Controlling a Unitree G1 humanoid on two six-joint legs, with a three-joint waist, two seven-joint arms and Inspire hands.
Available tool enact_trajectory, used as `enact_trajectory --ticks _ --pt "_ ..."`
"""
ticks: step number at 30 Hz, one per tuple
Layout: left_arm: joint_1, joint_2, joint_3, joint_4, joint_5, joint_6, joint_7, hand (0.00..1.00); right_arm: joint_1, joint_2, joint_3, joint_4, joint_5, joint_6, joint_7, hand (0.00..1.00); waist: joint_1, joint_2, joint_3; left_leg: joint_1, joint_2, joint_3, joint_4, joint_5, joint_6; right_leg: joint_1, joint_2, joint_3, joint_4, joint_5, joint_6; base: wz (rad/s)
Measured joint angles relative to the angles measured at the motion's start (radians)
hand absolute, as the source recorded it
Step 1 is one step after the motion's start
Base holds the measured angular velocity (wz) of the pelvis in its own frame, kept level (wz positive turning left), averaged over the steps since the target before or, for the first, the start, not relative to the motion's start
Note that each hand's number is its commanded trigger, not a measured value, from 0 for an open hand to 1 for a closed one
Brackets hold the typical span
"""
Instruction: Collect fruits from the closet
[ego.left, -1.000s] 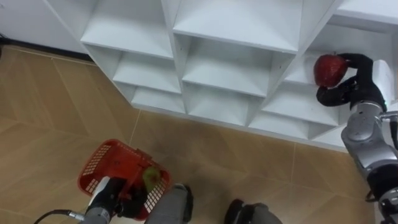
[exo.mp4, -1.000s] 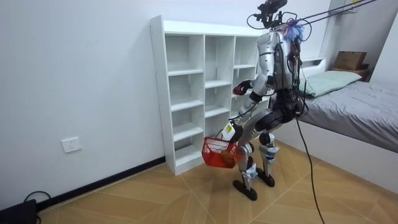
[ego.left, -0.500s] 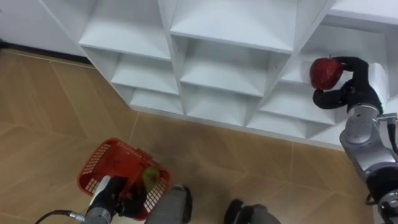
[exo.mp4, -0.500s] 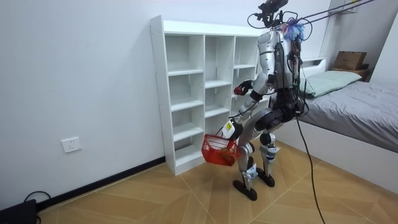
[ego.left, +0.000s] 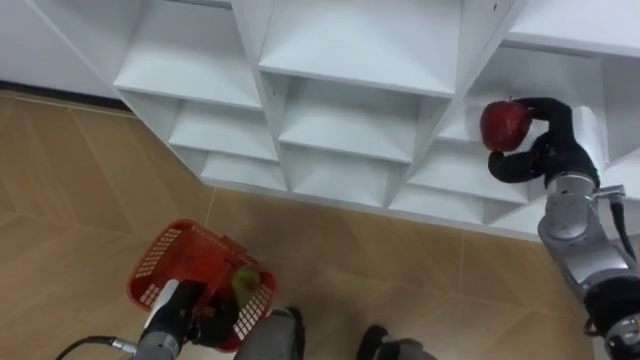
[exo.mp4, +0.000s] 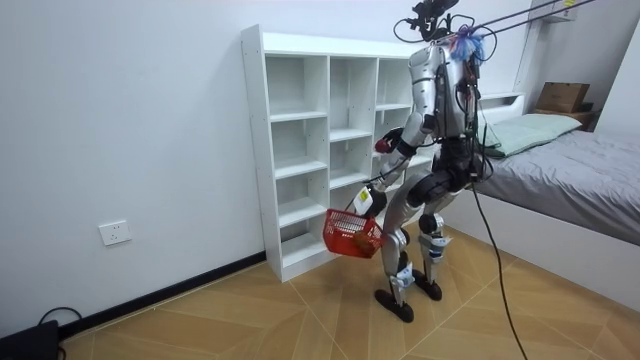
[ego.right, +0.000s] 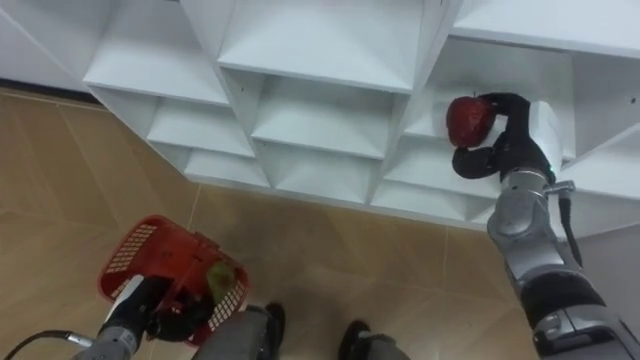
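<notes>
Left eye view first: the fingers of the right hand are curled over the top of a round red fruit, with the thumb under it. The fruit is held at the mouth of a right-hand compartment of the white open-shelved closet. Over the last second the grip has tightened. The fruit has drawn a little nearer the upright divider, though the whole picture has shifted too, so part of that is the camera's own move. Room view shows the robot standing more upright before the closet than a second ago, with the fruit held in front of the shelves. Lower down, the left hand is closed round the handle of a red plastic mesh basket. The basket has risen slightly and already carries a green fruit. My reading is that the pick is done, and what remains for this fruit is the carry down and across to the basket
</notes>
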Motion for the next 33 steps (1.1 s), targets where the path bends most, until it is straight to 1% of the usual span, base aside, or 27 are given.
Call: enact_trajectory --ticks 2,3,5,6,8,9,11,12,14,15,16,18,19,21,23,27,29,30,32,33 --pt "-0.007 -0.001 -0.002 0.002 0.000 -0.003 -0.001 1.00 0.021 0.016 0.001 -0.056 -0.009 -0.001 0.018 1.00 -0.008 0.000 -0.0001 0.004 0.000 0.004 -0.009 0.001 -0.001 0.001 0.001 0.002 -0.006 0.000 0.000 -0.05" --pt "-0.014 -0.003 -0.002 0.002 0.001 -0.003 -0.003 1.00 0.032 0.033 0.001 -0.075 -0.028 -0.001 0.029 1.00 -0.013 0.000 -0.0002 0.009 0.001 0.005 -0.015 0.002 -0.002 0.006 0.004 0.003 -0.013 0.002 0.000 0.00" --pt "-0.028 -0.015 -0.003 0.017 0.002 -0.008 -0.003 1.00 0.061 0.060 0.013 -0.119 -0.073 0.000 0.063 1.00 -0.017 0.001 -0.0006 0.031 0.002 0.013 -0.032 0.002 -0.002 0.020 0.006 0.011 -0.022 0.001 0.000 -0.07" --pt "-0.028 -0.018 -0.002 0.021 0.002 -0.009 -0.003 1.00 0.063 0.067 0.011 -0.126 -0.078 0.003 0.065 1.00 -0.020 0.003 -0.0021 0.035 0.002 0.016 -0.035 0.002 -0.002 0.023 0.008 0.014 -0.026 0.002 0.001 -0.14" --pt "-0.032 -0.023 -0.003 0.032 0.000 -0.009 -0.003 1.00 0.080 0.072 0.012 -0.164 -0.081 0.013 0.100 1.00 -0.037 0.011 -0.0070 0.056 0.005 0.027 -0.057 0.003 -0.001 0.039 0.014 0.025 -0.048 0.010 0.006 -0.15" --pt "-0.032 -0.024 -0.003 0.034 -0.002 -0.009 -0.003 1.00 0.090 0.075 0.015 -0.177 -0.080 0.016 0.102 1.00 -0.040 0.015 -0.0091 0.061 0.006 0.027 -0.062 0.003 -0.001 0.046 0.018 0.025 -0.059 0.014 0.007 -0.14" --pt "-0.034 -0.029 -0.010 0.033 -0.037 -0.009 0.000 1.00 0.136 0.080 0.030 -0.231 -0.081 0.024 0.123 1.00 -0.062 0.021 -0.0152 0.093 0.006 0.033 -0.096 0.010 -0.001 0.077 0.024 0.029 -0.098 0.026 0.011 -0.09" --pt "-0.037 -0.032 -0.010 0.033 -0.039 -0.009 0.002 1.00 0.149 0.081 0.030 -0.248 -0.081 0.024 0.128 1.00 -0.065 0.021 -0.0154 0.101 0.006 0.039 -0.106 0.013 0.000 0.081 0.025 0.034 -0.106 0.029 0.012 -0.15" --pt "-0.043 -0.044 -0.010 0.034 -0.038 -0.011 0.003 1.00 0.178 0.085 0.032 -0.285 -0.097 0.023 0.159 1.00 -0.074 0.025 -0.0188 0.123 0.005 0.053 -0.135 0.020 0.001 0.094 0.029 0.048 -0.131 0.041 0.015 -0.20" --pt "-0.049 -0.050 -0.010 0.037 -0.038 -0.014 0.003 1.00 0.193 0.098 0.032 -0.304 -0.098 0.023 0.181 1.00 -0.084 0.027 -0.0204 0.136 0.005 0.059 -0.144 0.025 0.003 0.101 0.029 0.054 -0.142 0.046 0.018 -0.13" --pt "-0.055 -0.055 -0.010 0.038 -0.036 -0.015 0.002 1.00 0.208 0.114 0.031 -0.322 -0.100 0.023 0.201 1.00 -0.091 0.033 -0.0242 0.144 0.005 0.063 -0.149 0.025 0.003 0.109 0.032 0.057 -0.151 0.049 0.019 -0.15" --pt "-0.062 -0.061 -0.010 0.038 -0.036 -0.025 0.001 1.00 0.226 0.132 0.032 -0.347 -0.108 0.021 0.231 1.00 -0.093 0.035 -0.0255 0.155 0.005 0.069 -0.155 0.026 0.004 0.116 0.032 0.065 -0.157 0.051 0.021 -0.11" --pt "-0.065 -0.064 -0.010 0.038 -0.037 -0.033 0.001 1.00 0.237 0.142 0.032 -0.355 -0.103 0.021 0.249 1.00 -0.095 0.039 -0.0279 0.160 0.005 0.068 -0.156 0.026 0.004 0.125 0.033 0.065 -0.165 0.052 0.024 0.00" --pt "-0.067 -0.067 -0.014 0.039 -0.037 -0.039 0.001 1.00 0.258 0.148 0.050 -0.371 -0.099 0.021 0.266 1.00 -0.098 0.040 -0.0274 0.175 0.006 0.071 -0.160 0.026 0.004 0.141 0.033 0.064 -0.171 0.053 0.025 0.00" --pt "-0.067 -0.067 -0.020 0.040 -0.038 -0.044 0.001 1.00 0.285 0.151 0.077 -0.409 -0.100 0.021 0.313 1.00 -0.109 0.043 -0.0274 0.188 0.005 0.071 -0.165 0.025 0.005 0.155 0.033 0.064 -0.179 0.053 0.027 0.00" --pt "-0.069 -0.073 -0.025 0.038 -0.037 -0.048 0.000 1.00 0.306 0.158 0.108 -0.439 -0.098 0.021 0.360 1.00 -0.116 0.047 -0.0272 0.192 0.005 0.069 -0.172 0.025 0.006 0.155 0.035 0.065 -0.180 0.056 0.028 0.00" --pt "-0.069 -0.084 -0.030 0.030 -0.038 -0.048 0.000 1.00 0.329 0.174 0.109 -0.452 -0.108 0.021 0.380 1.00 -0.118 0.053 -0.0267 0.192 0.005 0.071 -0.179 0.025 0.006 0.154 0.036 0.067 -0.177 0.056 0.028 0.00" --pt "-0.068 -0.086 -0.037 0.028 -0.037 -0.050 0.000 1.00 0.335 0.178 0.109 -0.455 -0.114 0.021 0.386 1.00 -0.118 0.055 -0.0268 0.193 0.005 0.071 -0.180 0.025 0.006 0.153 0.035 0.068 -0.176 0.056 0.028 -0.04" --pt "-0.066 -0.089 -0.059 0.028 -0.037 -0.052 0.000 1.00 0.359 0.200 0.114 -0.456 -0.125 0.021 0.414 1.00 -0.118 0.057 -0.0272 0.202 0.005 0.083 -0.187 0.025 0.006 0.153 0.035 0.075 -0.172 0.055 0.027 -0.08" --pt "-0.065 -0.090 -0.063 0.028 -0.037 -0.052 0.000 1.00 0.363 0.202 0.117 -0.456 -0.125 0.021 0.419 1.00 -0.118 0.058 -0.0272 0.203 0.005 0.084 -0.188 0.025 0.006 0.153 0.036 0.077 -0.172 0.055 0.027 -0.08"
